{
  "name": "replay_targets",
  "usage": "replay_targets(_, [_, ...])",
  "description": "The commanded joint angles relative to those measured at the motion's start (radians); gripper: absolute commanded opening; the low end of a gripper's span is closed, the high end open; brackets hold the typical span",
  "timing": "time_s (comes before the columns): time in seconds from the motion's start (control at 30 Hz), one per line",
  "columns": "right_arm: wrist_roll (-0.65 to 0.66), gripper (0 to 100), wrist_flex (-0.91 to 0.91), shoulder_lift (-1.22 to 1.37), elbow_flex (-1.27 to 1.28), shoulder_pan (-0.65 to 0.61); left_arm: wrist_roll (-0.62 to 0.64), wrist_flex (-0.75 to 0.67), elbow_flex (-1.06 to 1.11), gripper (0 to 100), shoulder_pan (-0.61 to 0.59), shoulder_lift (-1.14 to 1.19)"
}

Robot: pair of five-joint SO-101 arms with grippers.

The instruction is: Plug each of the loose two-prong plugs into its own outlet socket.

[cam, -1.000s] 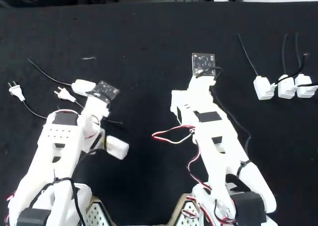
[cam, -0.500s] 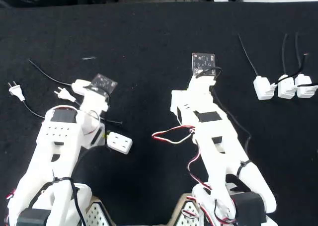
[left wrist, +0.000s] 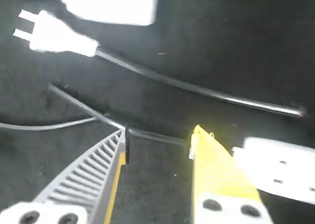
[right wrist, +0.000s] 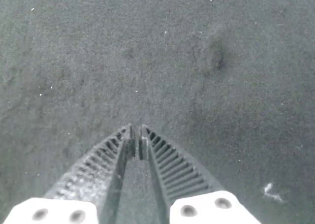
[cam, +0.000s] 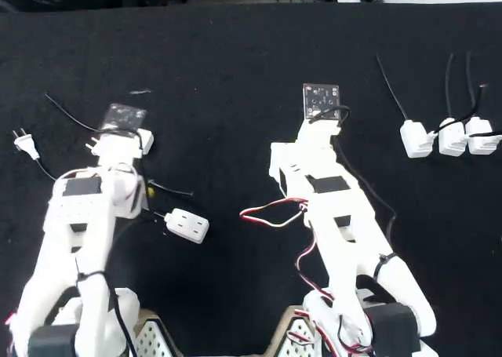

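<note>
A: Step in hand?
B: Pickup of the first plug. The left gripper (left wrist: 160,134) is hovering low over the table (cam: 235,59), fingers half open and holding nothing. A loose plug (left wrist: 54,34) is lying just ahead of them, and the outlet socket (left wrist: 275,167) is sitting beside one finger.
A: Next move?
B: Probably closing on the plug body, prongs left free. The right gripper (right wrist: 136,135) is resting pinched together.

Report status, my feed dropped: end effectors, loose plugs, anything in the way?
Left end effector open, empty, astride black cable. Right end effector shut over cloth. Unplugged: near plug, far plug. Outlet block crowds yellow finger.
</note>
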Motion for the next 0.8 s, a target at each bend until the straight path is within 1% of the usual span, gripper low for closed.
replay_targets(0.0, [-0.006,1.2,-0.017,0.005,-0.028,-0.017,0.061,-0.023,-0.044,21,-0.053,0.135])
replay_targets(0.17, [-0.006,1.2,-0.021,0.005,-0.022,-0.017,0.117,-0.02,-0.122,21,-0.11,0.253])
replay_targets(0.33, [-0.006,1.2,-0.023,0.005,-0.024,-0.017,0.141,-0.014,-0.128,21,-0.12,0.256])
replay_targets(0.37, [-0.006,1.2,-0.023,0.005,-0.024,-0.017,0.146,0.005,-0.127,21,-0.127,0.256])
replay_targets(0.53, [-0.006,1.2,-0.023,0.005,-0.027,-0.017,0.147,0.098,-0.128,21,-0.183,0.255])
replay_targets(0.63, [-0.006,1.2,-0.023,0.005,-0.027,-0.017,0.14,0.115,-0.13,21,-0.217,0.247])
replay_targets(0.7, [-0.006,1.2,-0.023,0.005,-0.027,-0.017,0.132,0.118,-0.119,21,-0.208,0.229])
replay_targets(0.77, [-0.006,1.2,-0.023,0.005,-0.027,-0.017,0.08,0.164,-0.116,21,-0.165,0.209])
